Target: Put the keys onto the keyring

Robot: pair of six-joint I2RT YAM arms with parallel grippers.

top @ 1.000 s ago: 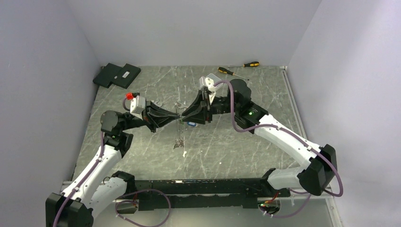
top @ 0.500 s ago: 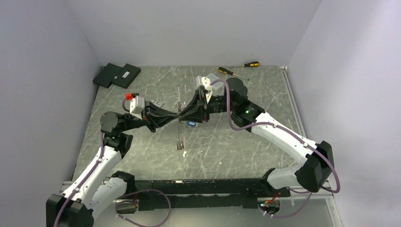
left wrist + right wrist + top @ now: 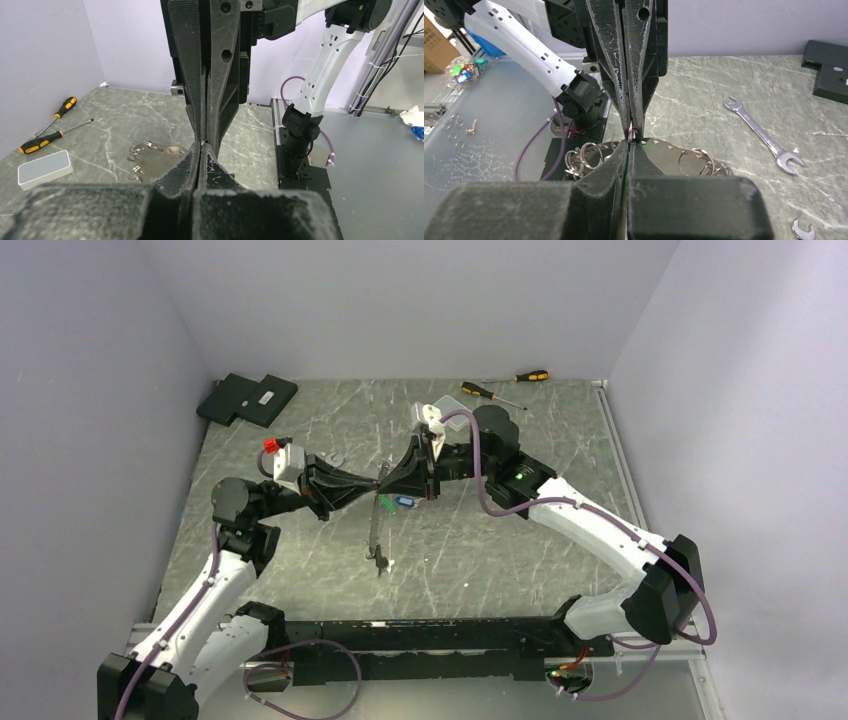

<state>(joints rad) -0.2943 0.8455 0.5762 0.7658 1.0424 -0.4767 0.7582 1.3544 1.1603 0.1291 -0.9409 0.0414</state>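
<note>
My left gripper (image 3: 372, 487) and right gripper (image 3: 388, 483) meet tip to tip above the middle of the table. Both are shut. The keyring (image 3: 376, 525) hangs from that meeting point as a holed metal plate, seen edge-on from above, with loose rings at its ends. In the right wrist view a small metal ring (image 3: 631, 134) is pinched in the left gripper's tips, right against my right gripper (image 3: 630, 145). A green sliver shows in the right jaws' seam; I cannot tell what it is. A blue tag (image 3: 405, 502) lies under the right fingers. In the left wrist view my left gripper (image 3: 201, 149) is pressed shut.
The holed metal plate with loose rings (image 3: 684, 157) hangs under the grippers. Silver spanners (image 3: 760, 134) lie on the table. Two screwdrivers (image 3: 500, 385) and a clear plastic box (image 3: 44, 168) sit toward the back. Black boxes (image 3: 248, 398) fill the back left corner.
The right gripper has shut and moved left, closer against the left gripper's tips. The metal plate has swung, and the rings at its end sit nearer the front.
</note>
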